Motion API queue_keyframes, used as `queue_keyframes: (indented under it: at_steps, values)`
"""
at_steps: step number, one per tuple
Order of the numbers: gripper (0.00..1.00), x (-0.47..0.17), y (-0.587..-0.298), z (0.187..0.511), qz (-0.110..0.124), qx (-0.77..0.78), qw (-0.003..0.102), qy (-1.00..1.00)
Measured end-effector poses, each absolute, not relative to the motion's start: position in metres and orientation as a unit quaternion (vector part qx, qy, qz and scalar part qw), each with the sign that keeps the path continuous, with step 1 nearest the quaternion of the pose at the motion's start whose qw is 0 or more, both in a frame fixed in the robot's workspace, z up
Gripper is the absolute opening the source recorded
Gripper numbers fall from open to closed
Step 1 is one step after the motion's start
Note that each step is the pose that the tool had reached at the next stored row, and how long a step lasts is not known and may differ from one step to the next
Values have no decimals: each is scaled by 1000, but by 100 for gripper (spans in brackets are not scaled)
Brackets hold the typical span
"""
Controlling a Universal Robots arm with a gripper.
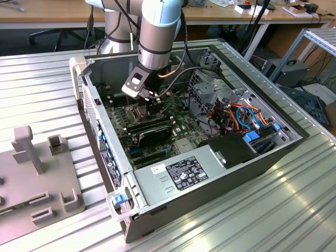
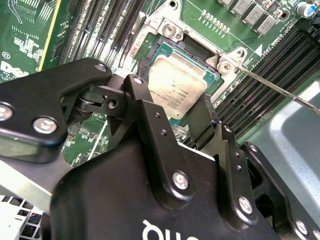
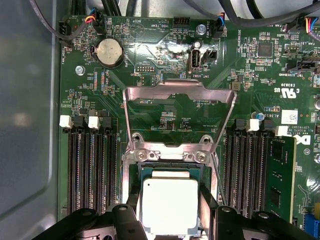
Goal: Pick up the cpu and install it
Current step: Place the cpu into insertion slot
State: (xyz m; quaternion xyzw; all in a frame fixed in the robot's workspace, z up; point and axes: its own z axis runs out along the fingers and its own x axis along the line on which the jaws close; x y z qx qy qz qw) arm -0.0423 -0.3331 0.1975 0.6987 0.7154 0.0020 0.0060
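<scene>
The cpu is a small square chip with a dull silver top. It lies level over the dark socket on the green motherboard. My gripper is down inside the computer case with a black finger against each of two opposite edges of the chip, shut on it. The socket's hinged metal frame stands swung open beyond the chip. I cannot tell whether the chip rests fully in the socket or hovers just over it.
Black memory slots flank the socket, with one module fitted. A thin metal lever sticks out beside the socket. The black graphics card, power supply and cable bundles crowd the case. A grey fixture lies outside.
</scene>
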Motion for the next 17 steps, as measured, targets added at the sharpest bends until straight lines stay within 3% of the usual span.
queue_keyframes:
  at_steps: [17]
  values:
    - [55,-42,-333,197,2,699,6,715]
